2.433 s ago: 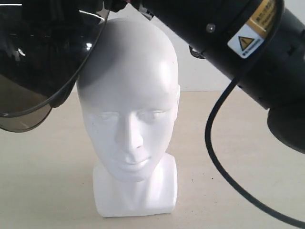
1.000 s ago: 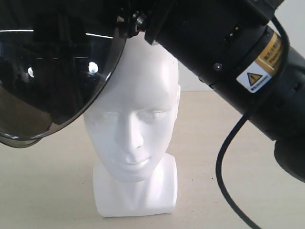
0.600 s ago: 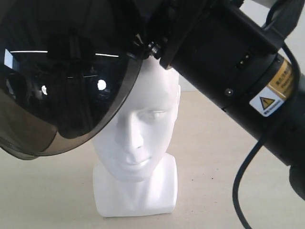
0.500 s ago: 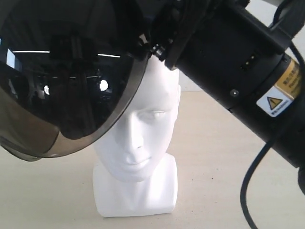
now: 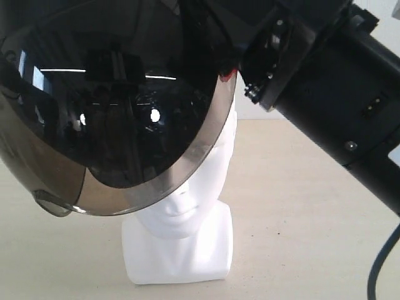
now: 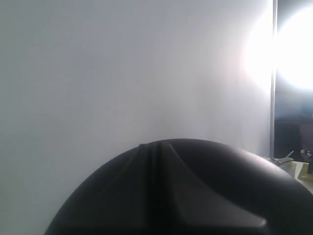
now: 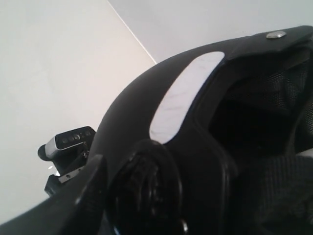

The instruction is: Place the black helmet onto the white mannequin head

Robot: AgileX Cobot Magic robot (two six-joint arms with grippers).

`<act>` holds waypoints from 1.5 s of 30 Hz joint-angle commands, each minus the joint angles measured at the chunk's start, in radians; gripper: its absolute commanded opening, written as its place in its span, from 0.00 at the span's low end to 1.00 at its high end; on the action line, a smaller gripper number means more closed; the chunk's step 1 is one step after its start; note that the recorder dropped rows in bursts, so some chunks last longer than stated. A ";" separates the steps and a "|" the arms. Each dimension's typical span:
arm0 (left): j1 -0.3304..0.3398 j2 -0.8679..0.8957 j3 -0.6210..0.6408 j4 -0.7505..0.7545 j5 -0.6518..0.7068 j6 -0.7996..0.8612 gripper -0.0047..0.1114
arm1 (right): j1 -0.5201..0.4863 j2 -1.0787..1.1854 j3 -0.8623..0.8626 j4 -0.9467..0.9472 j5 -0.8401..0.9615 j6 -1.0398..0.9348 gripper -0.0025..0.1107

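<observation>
The black helmet (image 5: pixel 119 112) hangs over the white mannequin head (image 5: pixel 181 219). Its smoky visor hides the brow, eyes and nose, leaving only mouth, chin and blocky neck base showing. My right gripper (image 5: pixel 240 59) meets the helmet's side at the visor's upper right edge and carries it; its jaws are mostly hidden by the shell. In the right wrist view the helmet (image 7: pixel 195 122) fills the right and lower part, showing the pivot knob (image 7: pixel 146 191) and padded lining, with one dark finger (image 7: pixel 80 196) beside the knob. The left wrist view shows only the helmet's rounded shell (image 6: pixel 186 191); no left fingers show.
The head stands on a beige table (image 5: pixel 300 187) before a white wall. The bulky right arm (image 5: pixel 337 94) crosses the upper right, with its cable (image 5: pixel 375 269) hanging at the right edge. A small camera on a mount (image 7: pixel 68 139) is seen beyond the helmet.
The helmet has swung right and down with the right arm. Its visor, earlier left of the face, now covers the upper face.
</observation>
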 commanded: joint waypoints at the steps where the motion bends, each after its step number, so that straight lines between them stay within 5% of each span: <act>1: 0.001 0.048 0.004 0.066 -0.033 -0.016 0.08 | -0.019 -0.043 -0.005 0.125 -0.109 -0.143 0.02; 21: 0.001 0.090 0.004 0.145 -0.118 -0.007 0.08 | -0.019 -0.043 -0.005 0.374 0.046 -0.393 0.02; 30: -0.056 0.148 0.004 0.175 -0.119 -0.012 0.08 | -0.019 -0.043 -0.005 0.277 0.084 -0.401 0.02; 45: -0.060 0.195 0.004 0.185 -0.127 -0.004 0.08 | -0.019 -0.043 -0.005 0.230 0.160 -0.428 0.02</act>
